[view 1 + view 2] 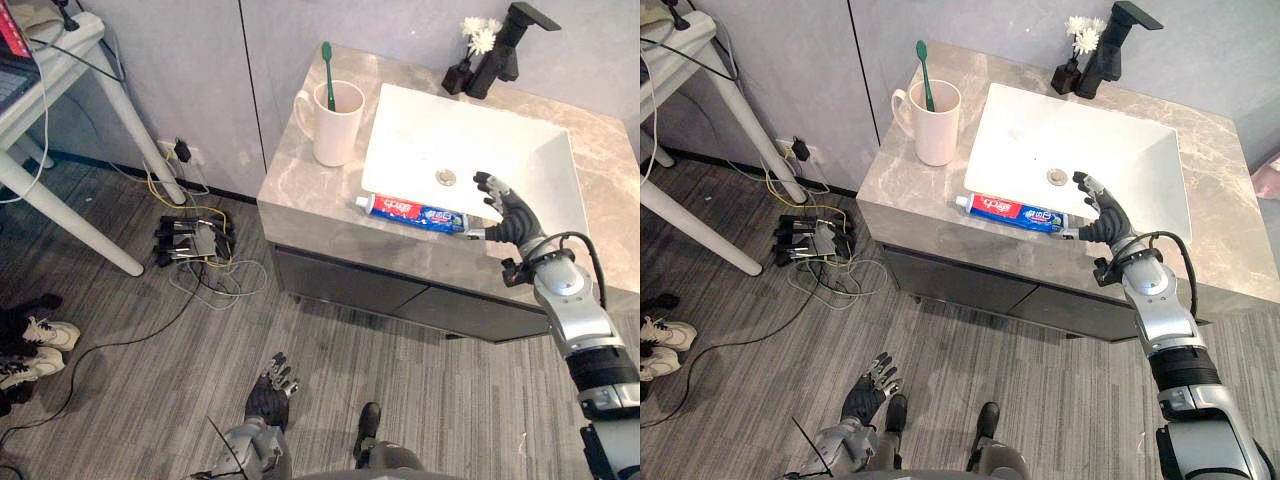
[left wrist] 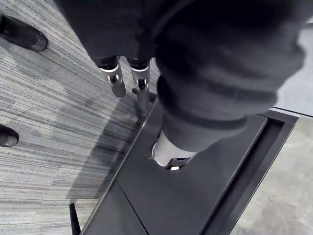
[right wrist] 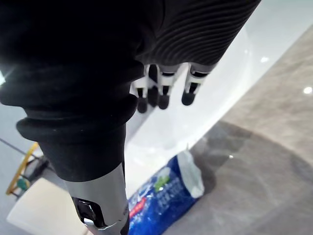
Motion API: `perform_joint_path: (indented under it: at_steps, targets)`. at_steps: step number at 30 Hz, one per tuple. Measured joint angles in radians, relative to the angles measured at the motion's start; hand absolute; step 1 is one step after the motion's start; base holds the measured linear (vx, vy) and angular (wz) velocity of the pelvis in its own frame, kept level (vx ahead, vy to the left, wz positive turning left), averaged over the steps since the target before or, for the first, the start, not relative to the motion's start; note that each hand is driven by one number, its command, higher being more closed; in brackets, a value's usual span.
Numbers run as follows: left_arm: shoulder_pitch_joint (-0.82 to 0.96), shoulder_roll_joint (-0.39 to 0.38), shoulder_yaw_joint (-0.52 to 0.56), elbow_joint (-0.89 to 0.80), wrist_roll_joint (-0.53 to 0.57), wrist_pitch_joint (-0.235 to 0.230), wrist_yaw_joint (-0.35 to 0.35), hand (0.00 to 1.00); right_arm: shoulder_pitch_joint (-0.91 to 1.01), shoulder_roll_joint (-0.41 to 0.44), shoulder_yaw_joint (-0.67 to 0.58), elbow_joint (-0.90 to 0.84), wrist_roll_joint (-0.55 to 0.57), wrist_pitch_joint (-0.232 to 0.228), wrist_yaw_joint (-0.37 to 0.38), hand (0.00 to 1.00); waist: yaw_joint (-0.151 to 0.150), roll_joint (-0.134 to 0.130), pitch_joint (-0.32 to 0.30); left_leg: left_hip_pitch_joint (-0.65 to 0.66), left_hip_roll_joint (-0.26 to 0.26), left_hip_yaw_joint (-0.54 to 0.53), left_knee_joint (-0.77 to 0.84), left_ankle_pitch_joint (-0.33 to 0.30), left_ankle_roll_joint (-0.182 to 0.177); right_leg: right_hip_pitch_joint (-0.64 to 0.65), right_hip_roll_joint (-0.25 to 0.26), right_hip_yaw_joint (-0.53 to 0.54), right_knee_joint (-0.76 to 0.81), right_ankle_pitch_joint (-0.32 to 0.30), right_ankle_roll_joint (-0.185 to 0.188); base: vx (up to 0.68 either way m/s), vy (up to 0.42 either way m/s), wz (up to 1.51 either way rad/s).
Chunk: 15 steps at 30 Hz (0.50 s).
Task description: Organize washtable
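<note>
Right hand point(image 1: 508, 215) hovers, fingers point(image 1: 487, 183) spread, just beside the toothpaste tube point(image 1: 412, 212).

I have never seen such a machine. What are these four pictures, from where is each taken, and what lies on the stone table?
It is a humanoid robot with two arms, each ending in a hand. The two wide pictures come from a camera on its head, looking down. The two close ones come from cameras on its wrists. The stone washtable has a white sink, a black tap and a small vase of white flowers. On it stands a white cup with a green toothbrush inside, and a toothpaste tube lies in front of the sink. The right hand is open beside the tube's end and holds nothing. The left hand hangs open, low over the floor.
</note>
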Motion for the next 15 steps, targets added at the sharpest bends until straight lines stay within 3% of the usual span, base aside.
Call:
perform_joint_path:
  at_steps: [15]
  targets:
    - [-0.029,0.0,0.0,0.0,-0.004,-0.002,0.001,0.0,-0.04,0.0,0.001,0.0,0.019,0.0,-0.019,0.0,0.018,0.013,0.021,-0.025,0.023,-0.026,0.0,-0.008,0.001,-0.021,0.014,-0.002,0.012,0.012,0.001,0.0,-0.005,0.03]
